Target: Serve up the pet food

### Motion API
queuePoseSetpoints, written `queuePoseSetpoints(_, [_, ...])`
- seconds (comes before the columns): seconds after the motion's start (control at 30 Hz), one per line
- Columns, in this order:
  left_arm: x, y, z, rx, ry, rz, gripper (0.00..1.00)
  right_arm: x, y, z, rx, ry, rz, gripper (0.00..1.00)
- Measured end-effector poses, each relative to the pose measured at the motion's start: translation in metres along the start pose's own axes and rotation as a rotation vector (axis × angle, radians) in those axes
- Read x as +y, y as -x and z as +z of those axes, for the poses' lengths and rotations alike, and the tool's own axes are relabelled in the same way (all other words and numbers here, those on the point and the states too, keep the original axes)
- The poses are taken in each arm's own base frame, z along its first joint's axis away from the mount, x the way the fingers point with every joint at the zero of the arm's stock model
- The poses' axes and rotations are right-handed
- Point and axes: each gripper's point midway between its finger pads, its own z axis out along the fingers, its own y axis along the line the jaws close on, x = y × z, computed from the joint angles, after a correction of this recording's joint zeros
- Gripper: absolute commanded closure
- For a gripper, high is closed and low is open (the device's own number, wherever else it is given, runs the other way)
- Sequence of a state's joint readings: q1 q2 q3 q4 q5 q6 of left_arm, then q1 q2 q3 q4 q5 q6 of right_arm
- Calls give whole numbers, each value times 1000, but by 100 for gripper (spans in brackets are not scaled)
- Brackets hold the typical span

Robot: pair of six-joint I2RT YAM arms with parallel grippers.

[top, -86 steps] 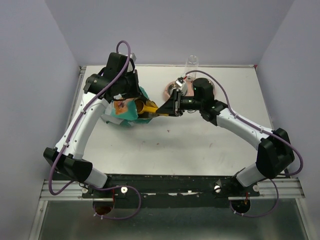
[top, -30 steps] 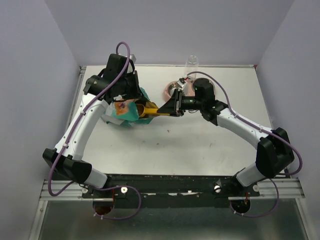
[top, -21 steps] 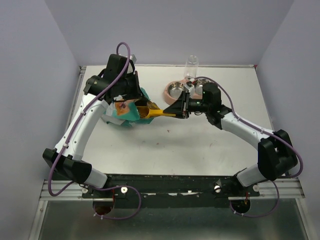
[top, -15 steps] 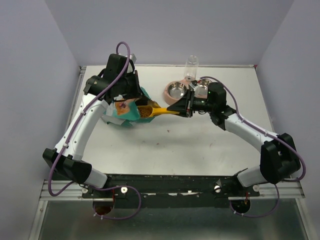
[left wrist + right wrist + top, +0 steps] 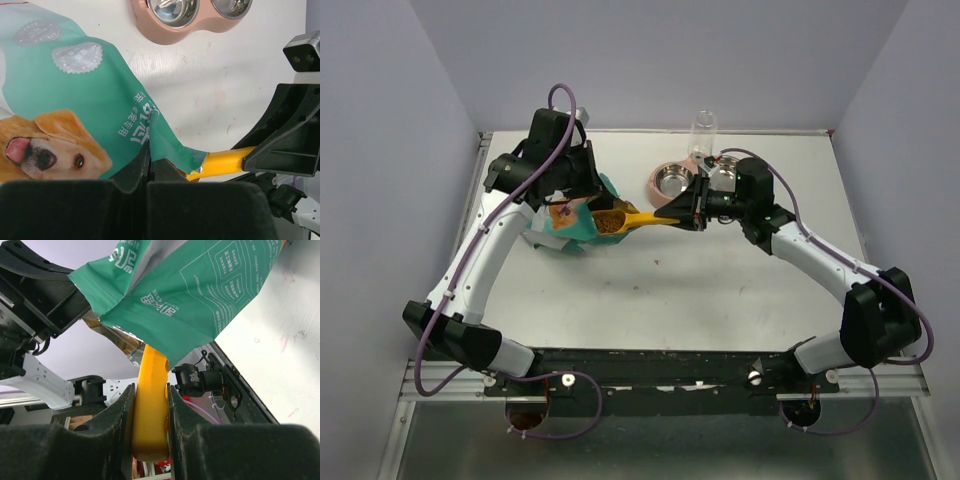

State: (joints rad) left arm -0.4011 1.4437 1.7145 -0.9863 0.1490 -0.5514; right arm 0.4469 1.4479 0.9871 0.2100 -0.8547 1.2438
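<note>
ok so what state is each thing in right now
left gripper: shut on bag edge
right gripper: shut on scoop handle
bag: open at the mouth
scoop: loaded with kibble, bowl at bag mouth
kibble: in the scoop, none served yet
bowls: both empty
bottle: upright behind bowls

The flat white tabletop carries a pink plastic double feeder with two steel bowls near its far edge. Left of the feeder rests a teal dog-picture bag.
</note>
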Motion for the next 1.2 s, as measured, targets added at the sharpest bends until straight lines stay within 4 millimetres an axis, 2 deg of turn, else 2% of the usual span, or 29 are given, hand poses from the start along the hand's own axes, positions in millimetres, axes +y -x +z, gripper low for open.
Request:
queuePoseSetpoints(0.4, [1, -1, -4, -9, -1, -10, 100, 15, 3, -5, -15, -43, 15, 99])
queuePoseSetpoints(1.0, [2, 2, -7, -25, 2, -17, 100, 39, 5, -17, -83, -11, -20, 99])
queuePoseSetpoints(1.2, [3, 3, -7, -29, 4, -17, 100, 40, 4, -21, -99, -10, -12, 99])
